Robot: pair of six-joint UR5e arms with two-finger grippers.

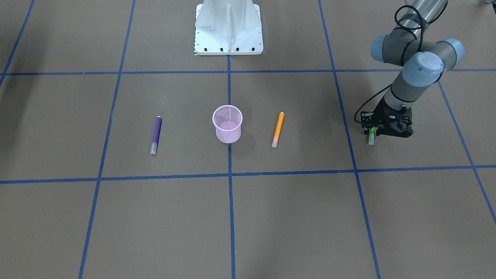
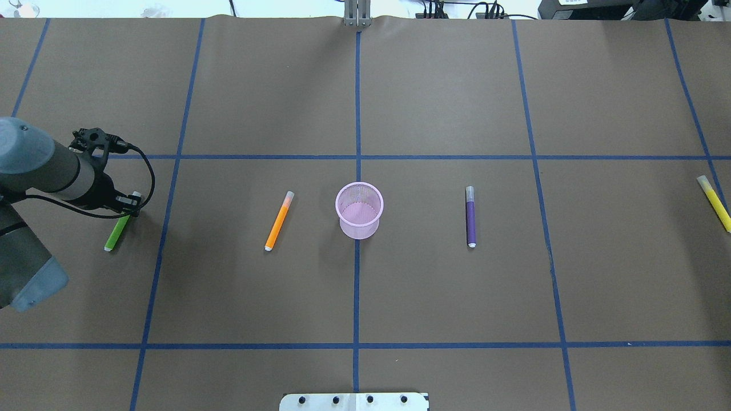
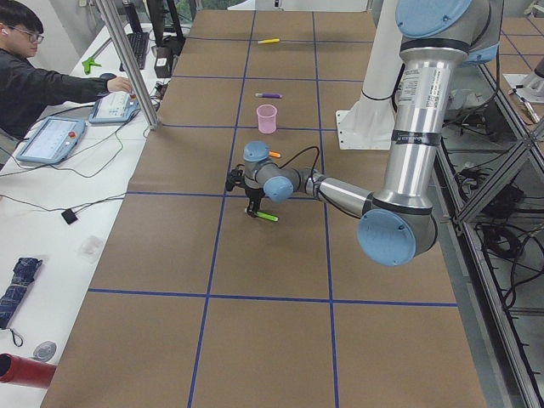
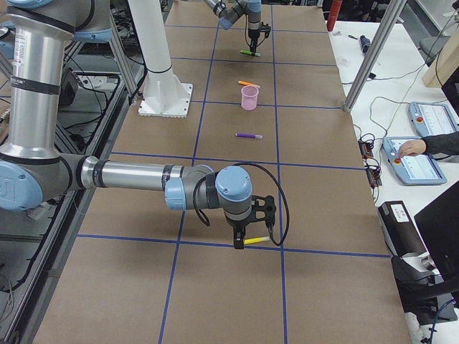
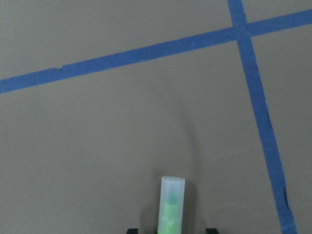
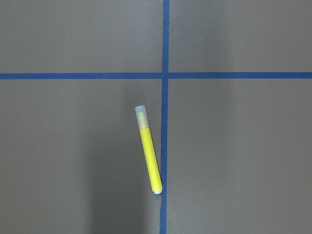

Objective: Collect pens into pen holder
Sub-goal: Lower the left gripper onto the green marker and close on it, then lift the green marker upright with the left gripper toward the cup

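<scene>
Straddling the green pen [image 2: 117, 233], left hand [image 2: 129, 208], jaws apart

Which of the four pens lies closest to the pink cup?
The orange pen. The purple pen lies farther from the pen holder on its other side; the green pen and yellow pen lie far out at either side.

Brown table [image 2: 434, 285], blue tape grid [image 2: 356, 297]. The pink pen holder [image 2: 358, 210] stands upright at centre, orange pen [image 2: 278, 221] and purple pen [image 2: 470, 216] flat either side, green pen [image 2: 117, 233] and yellow pen [image 2: 714, 203] far out at opposite ends.
</scene>
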